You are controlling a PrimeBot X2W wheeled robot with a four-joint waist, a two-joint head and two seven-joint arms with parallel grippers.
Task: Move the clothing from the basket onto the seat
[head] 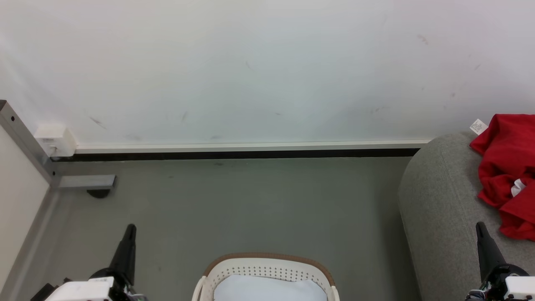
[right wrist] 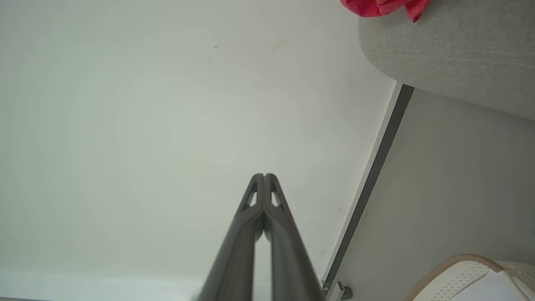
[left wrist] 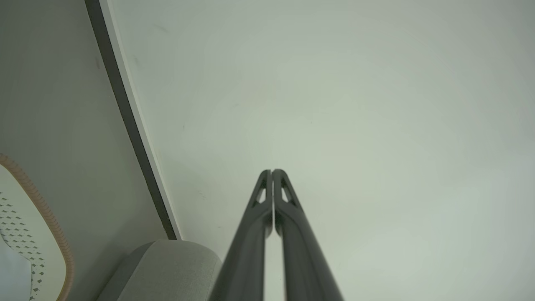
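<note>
Red clothing (head: 505, 171) with a small white label lies crumpled on the grey seat (head: 439, 209) at the right edge; a corner of the clothing (right wrist: 380, 6) hangs over the seat (right wrist: 451, 50) in the right wrist view. The white basket (head: 267, 271) with a brown rim stands at the bottom centre, holding only a plain white liner sheet (head: 267, 288). My left gripper (head: 130, 229) is shut and empty, left of the basket. My right gripper (head: 480, 228) is shut and empty over the seat's front. Each wrist view shows its gripper (left wrist: 272, 171) (right wrist: 264, 175) with fingertips pressed together, facing the wall.
A white wall with a white and black baseboard (head: 250, 150) runs behind the grey floor (head: 250, 200). A metal frame leg with a caster (head: 83, 184) and a small white box (head: 56, 140) sit at the left. The basket rim (left wrist: 46, 217) (right wrist: 451, 261) edges both wrist views.
</note>
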